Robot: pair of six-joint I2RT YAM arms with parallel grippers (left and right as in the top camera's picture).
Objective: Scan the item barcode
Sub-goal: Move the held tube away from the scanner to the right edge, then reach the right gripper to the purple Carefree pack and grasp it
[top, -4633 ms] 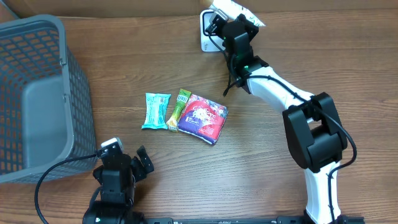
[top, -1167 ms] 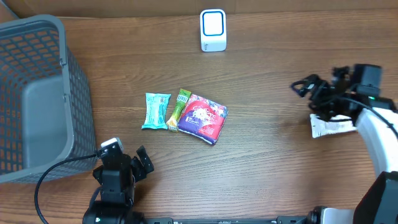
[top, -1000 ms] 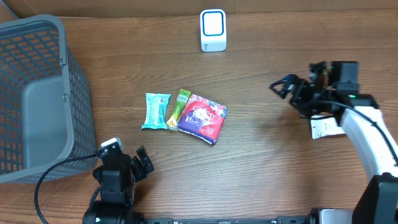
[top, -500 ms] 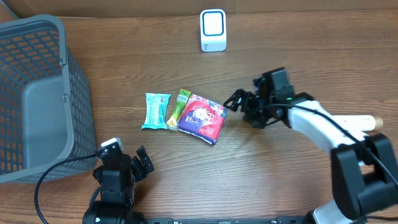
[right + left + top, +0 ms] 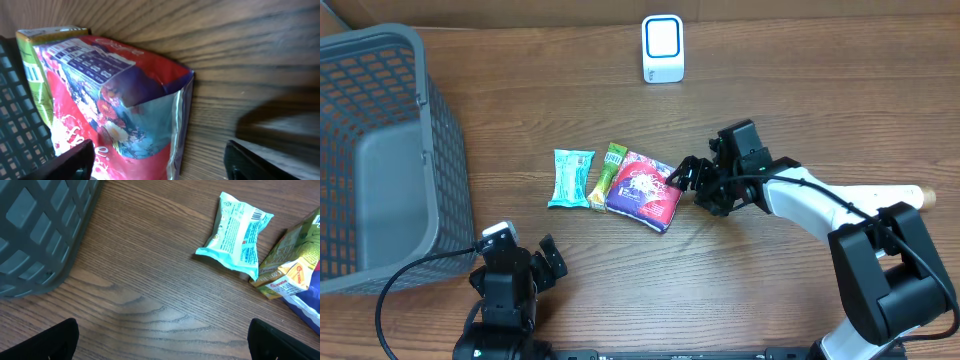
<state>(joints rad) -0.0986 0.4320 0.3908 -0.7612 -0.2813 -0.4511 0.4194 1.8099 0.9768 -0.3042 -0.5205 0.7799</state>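
Mock shop checkout laid out on a robot test bench.
A white barcode scanner (image 5: 662,48) is seen at the far edge of a wood-grain table (image 5: 770,300). A grey shopping basket (image 5: 445,160) is placed well to its left, packaged snacks (image 5: 645,188) are laid nearer than it, and robot arms (image 5: 815,200) are mounted at the opposite edge.

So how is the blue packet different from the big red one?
The blue packet is narrow and pale turquoise; the red packet is wider, squarer and bright red with purple. The blue packet lies at the left end of the row, away from either hand; the red packet is at the right end, with the right hand open around its edge. Both lie on the table, one on each side of the green packet.
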